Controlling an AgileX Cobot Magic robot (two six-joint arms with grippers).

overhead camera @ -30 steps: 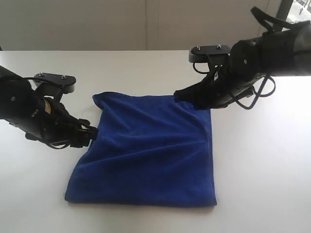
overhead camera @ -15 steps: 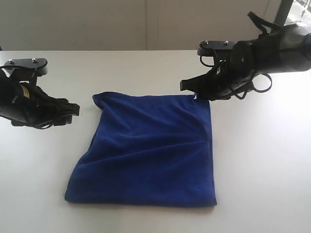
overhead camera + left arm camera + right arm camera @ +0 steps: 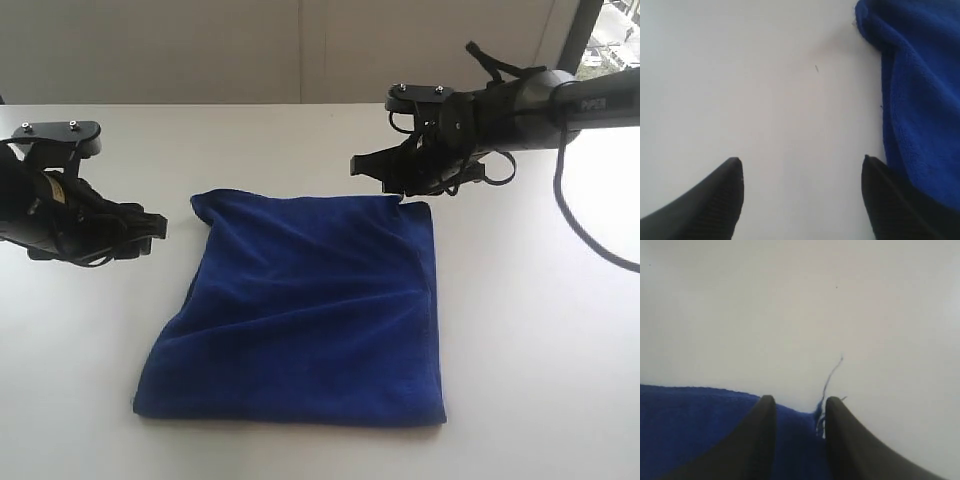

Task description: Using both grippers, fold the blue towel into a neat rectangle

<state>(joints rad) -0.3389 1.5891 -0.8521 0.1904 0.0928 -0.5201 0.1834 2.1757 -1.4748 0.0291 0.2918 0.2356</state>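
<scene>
The blue towel (image 3: pixel 310 300) lies flat on the white table (image 3: pixel 540 330), folded into a rough rectangle. My left gripper (image 3: pixel 155 228) hovers left of the towel's far left corner, apart from it. In the left wrist view the left gripper (image 3: pixel 801 159) stands open over bare table, with the towel's edge (image 3: pixel 920 100) beside one finger. My right gripper (image 3: pixel 365 168) hangs just above the towel's far right corner. In the right wrist view the right gripper (image 3: pixel 799 400) has its fingers apart, and the towel's corner (image 3: pixel 690 425) and a loose thread (image 3: pixel 832 372) show between them.
A pale wall (image 3: pixel 300 50) runs behind the table's far edge. The right arm's black cable (image 3: pixel 590 240) loops over the table at the right. Bare tabletop (image 3: pixel 80 350) surrounds the towel on all sides.
My left gripper has drawn back to the left, off the towel's left edge. My right gripper has let go of the far right corner and moved lower, and that corner now lies flat.
</scene>
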